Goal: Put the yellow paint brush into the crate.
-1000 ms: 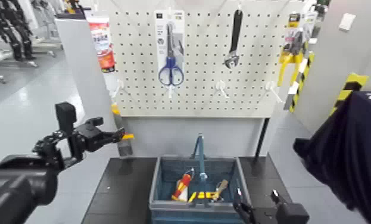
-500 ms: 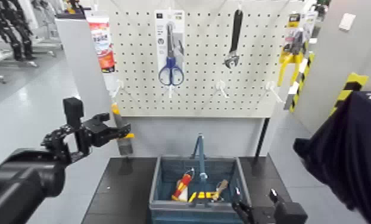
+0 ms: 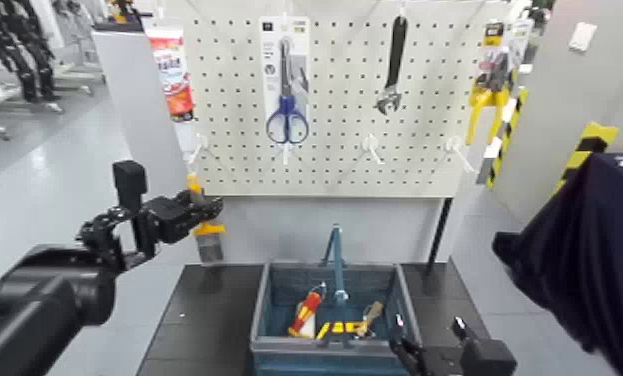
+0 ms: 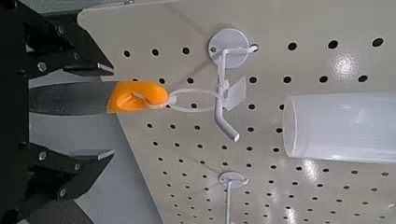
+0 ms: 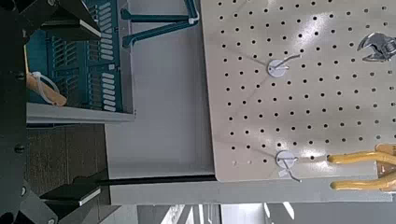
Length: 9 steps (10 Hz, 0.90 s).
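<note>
Pegboard [image 3: 325, 165] backs the yellow paint brush [image 3: 210, 248], hung at the crate's [image 3: 285, 344] ten o'clock, where the half-open left gripper [image 4: 106, 112], straddling its handle but holding nothing, should close squarely before unhooking, the right gripper [image 3: 431, 326] idling open at four.

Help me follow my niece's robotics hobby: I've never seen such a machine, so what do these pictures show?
It's a two-armed robot. One picture looks down from its head; the others come from cameras on each wrist.

On the dark surface sits a crate with a red-and-yellow tool and other items inside. Scissors and a wrench hang on the pegboard.

The left gripper has its jaws apart around the paint brush, which hangs by a loop from a hook. The right gripper, beside the crate, is empty.
</note>
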Motion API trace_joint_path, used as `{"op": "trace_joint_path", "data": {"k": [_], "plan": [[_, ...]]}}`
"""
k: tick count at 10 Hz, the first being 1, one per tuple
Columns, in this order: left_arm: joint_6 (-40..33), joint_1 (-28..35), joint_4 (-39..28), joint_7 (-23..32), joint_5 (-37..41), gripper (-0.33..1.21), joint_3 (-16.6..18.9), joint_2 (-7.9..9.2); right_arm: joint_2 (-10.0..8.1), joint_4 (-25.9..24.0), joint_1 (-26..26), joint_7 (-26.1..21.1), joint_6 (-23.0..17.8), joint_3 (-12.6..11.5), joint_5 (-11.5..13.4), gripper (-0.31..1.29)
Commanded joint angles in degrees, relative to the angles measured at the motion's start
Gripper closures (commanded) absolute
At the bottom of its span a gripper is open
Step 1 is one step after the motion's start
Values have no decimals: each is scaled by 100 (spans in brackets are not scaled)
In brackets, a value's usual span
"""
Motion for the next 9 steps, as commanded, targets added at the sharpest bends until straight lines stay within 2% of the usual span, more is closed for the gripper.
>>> {"op": "trace_joint_path", "data": {"k": [1,6,9], "plan": [[4,14,3,9,-3,120,-3,-9,-4,0,3,0,-9,-9,0,14],[-14,40,-14,-62,6,120,5,-26,-13,0,3,0,-9,-27,0,14],[-40,216,-287,-88,6,120,199,-53,-22,0,11,0,-18,-36,0,14]]}}
